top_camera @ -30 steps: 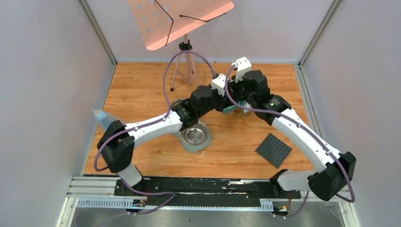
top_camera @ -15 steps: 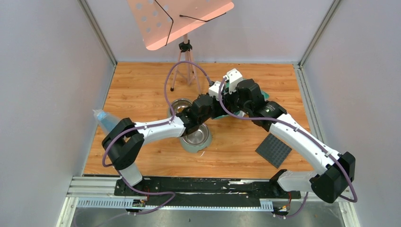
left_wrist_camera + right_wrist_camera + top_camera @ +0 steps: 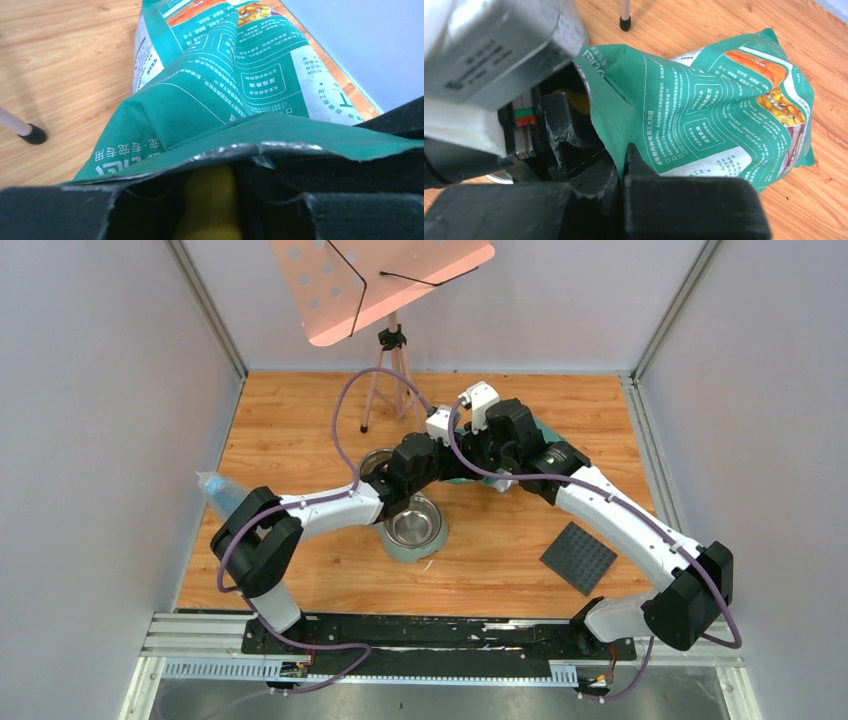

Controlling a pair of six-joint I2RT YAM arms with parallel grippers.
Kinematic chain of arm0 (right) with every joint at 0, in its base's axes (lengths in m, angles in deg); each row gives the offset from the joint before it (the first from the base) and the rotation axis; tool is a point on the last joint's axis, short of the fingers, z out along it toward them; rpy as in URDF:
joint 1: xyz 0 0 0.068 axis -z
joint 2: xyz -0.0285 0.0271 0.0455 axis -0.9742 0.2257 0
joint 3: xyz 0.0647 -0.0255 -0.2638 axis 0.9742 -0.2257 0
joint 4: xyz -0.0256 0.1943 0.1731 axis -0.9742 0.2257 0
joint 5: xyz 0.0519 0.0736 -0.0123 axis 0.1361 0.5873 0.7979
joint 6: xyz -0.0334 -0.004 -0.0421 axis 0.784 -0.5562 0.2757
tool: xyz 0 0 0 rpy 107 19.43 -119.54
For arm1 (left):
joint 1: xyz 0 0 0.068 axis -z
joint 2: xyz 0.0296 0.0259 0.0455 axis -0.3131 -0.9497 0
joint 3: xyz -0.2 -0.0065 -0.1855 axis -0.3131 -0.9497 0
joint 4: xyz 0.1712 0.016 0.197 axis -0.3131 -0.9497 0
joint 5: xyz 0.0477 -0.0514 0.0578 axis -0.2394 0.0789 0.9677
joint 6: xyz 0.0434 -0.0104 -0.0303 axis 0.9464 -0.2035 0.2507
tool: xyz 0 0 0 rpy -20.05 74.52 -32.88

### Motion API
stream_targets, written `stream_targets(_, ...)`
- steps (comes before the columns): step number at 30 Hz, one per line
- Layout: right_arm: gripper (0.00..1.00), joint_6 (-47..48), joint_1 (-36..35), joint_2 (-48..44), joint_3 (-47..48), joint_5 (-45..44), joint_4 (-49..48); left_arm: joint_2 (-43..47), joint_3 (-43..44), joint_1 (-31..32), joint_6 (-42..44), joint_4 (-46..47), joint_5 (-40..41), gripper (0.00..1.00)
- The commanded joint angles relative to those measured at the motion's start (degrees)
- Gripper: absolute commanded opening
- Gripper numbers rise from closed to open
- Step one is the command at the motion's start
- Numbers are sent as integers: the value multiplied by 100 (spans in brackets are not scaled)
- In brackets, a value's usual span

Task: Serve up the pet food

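Observation:
The teal-green bag (image 3: 225,75) lies on the wooden floor, its torn, foil-lined mouth facing my left gripper (image 3: 212,210). That gripper is shut on the handle of a yellow scoop (image 3: 212,195), which reaches into the bag's mouth. My right gripper (image 3: 621,170) is shut on the edge of the bag (image 3: 704,105) and holds the mouth open; the scoop (image 3: 574,100) shows just inside. From above, both wrists meet over the bag (image 3: 543,430). The pet food is hidden inside the bag.
A steel bowl (image 3: 413,525) sits just in front of the left forearm, and a second bowl (image 3: 377,460) is partly covered behind it. A dark square mat (image 3: 578,557) lies front right. A tripod music stand (image 3: 390,370) stands at the back, and a clear plastic item (image 3: 222,492) by the left wall.
Both wrists have shifted left and slightly forward together, taking the bag's mouth with them toward the bowls. Both grips stay as they were.

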Motion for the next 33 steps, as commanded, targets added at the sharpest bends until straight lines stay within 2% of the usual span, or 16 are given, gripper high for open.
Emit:
stream_targets(1, 0, -233, 42, 67, 293, -333, 143, -422, -167, -202, -1138, -104, -1341, 0)
stream_targets(6, 0, -403, 172, 8, 134, -361, 15, -369, -279, -495, -2085, 537, -2569, 0)
stream_targets(12, 0, -350, 319, -33, 116, -383, -96, -238, -115, -1057, -3128, 449, -2711, 0)
stream_targets(21, 0, -30, 431, -110, 329, -373, -150, 229, -120, -1329, -3313, 207, -2656, 0)
stream_targets(33, 0, 762, 529, -212, 416, -632, -196, 774, -129, -1905, -3590, 86, -3252, 0)
